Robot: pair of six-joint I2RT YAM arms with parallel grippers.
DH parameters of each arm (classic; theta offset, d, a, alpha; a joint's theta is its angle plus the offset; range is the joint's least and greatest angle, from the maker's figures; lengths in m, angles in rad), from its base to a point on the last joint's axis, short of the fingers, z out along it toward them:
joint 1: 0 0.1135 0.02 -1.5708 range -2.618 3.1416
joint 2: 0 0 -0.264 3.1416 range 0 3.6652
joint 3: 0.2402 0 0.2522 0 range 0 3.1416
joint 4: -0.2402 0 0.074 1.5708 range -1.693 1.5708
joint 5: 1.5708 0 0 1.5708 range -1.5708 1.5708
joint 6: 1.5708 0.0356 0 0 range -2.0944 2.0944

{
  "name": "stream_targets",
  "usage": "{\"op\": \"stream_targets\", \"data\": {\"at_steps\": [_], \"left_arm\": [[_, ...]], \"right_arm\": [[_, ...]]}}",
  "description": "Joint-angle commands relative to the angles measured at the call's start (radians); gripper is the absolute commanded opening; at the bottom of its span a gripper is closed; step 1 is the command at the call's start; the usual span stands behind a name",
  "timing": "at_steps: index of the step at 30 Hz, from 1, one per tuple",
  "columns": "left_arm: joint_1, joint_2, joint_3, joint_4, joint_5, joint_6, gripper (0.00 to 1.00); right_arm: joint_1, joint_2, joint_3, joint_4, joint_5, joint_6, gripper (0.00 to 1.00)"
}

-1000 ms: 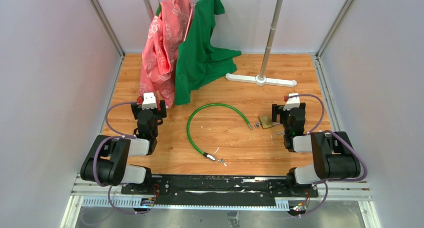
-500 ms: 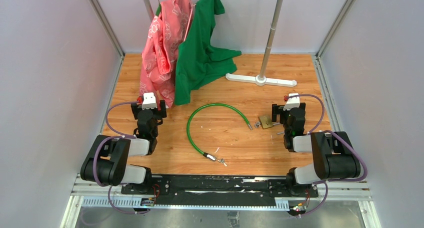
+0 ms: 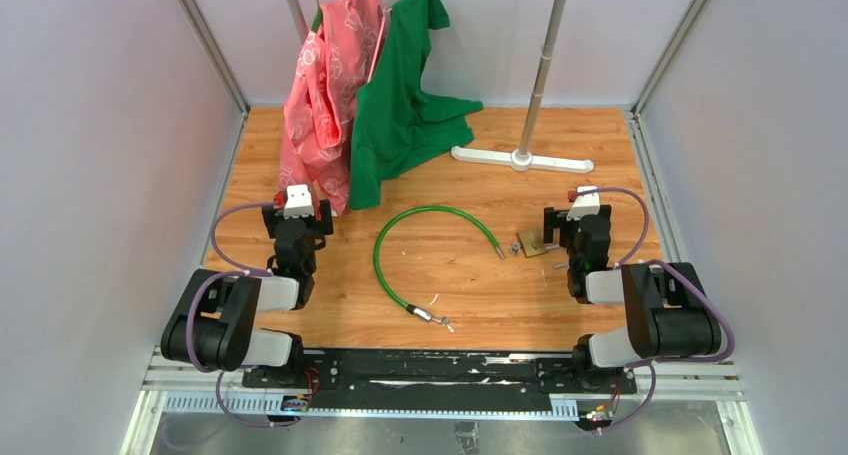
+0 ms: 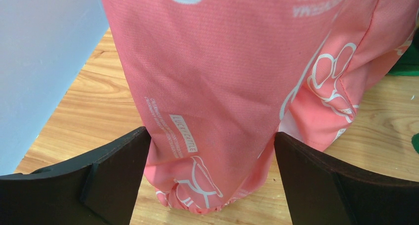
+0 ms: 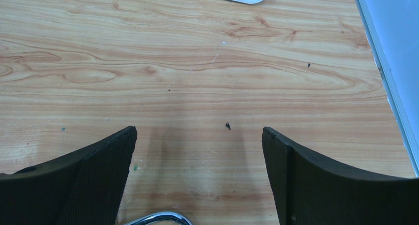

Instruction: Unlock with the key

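Nothing has shifted since the earlier frames: from the overhead camera every item sits where it sat a second ago, and both arms are as motionless as before. On the desk (image 3: 460,275), the white clothes rack (image 3: 520,158) stands toward the far edge, with the pink garment (image 3: 325,85) and the green garment (image 3: 400,105) hanging down at the far left. The left gripper (image 4: 210,136) has its fingers spread wide, holding nothing, and faces the pink garment's hem, which hangs just ahead of the fingertips (whether the cloth brushes them cannot be told). The right gripper (image 5: 197,131) is spread just as wide and equally empty, over bare wood near the right edge. The green cable lock (image 3: 380,260) curves across the middle of the desk, and the brass padlock (image 3: 531,243) lies just left of the right gripper. The key (image 3: 445,324) lies close to the near edge, about midway along it, at the near end of the cable lock; whether it sits in the lock or merely touches it cannot be told. It is well apart from both grippers, nearer the arm bases than either one, and appears in neither wrist view.
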Motion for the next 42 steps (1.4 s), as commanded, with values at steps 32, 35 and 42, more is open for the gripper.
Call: {"op": "stream_targets", "data": {"at_steps": [32,35,42], "left_arm": [[0.006,0.001,-0.002,0.042,-0.003,0.002,1.0],[0.007,0.003,-0.003,0.051,-0.003,0.003,1.0],[0.007,-0.001,-0.002,0.038,-0.002,0.002,1.0]], "right_arm": [[-0.014,-0.004,0.001,0.032,-0.004,0.001,0.99],[-0.014,-0.005,0.001,0.033,-0.004,0.001,0.99],[-0.014,-0.005,0.0,0.032,-0.004,0.001,0.99]]}}
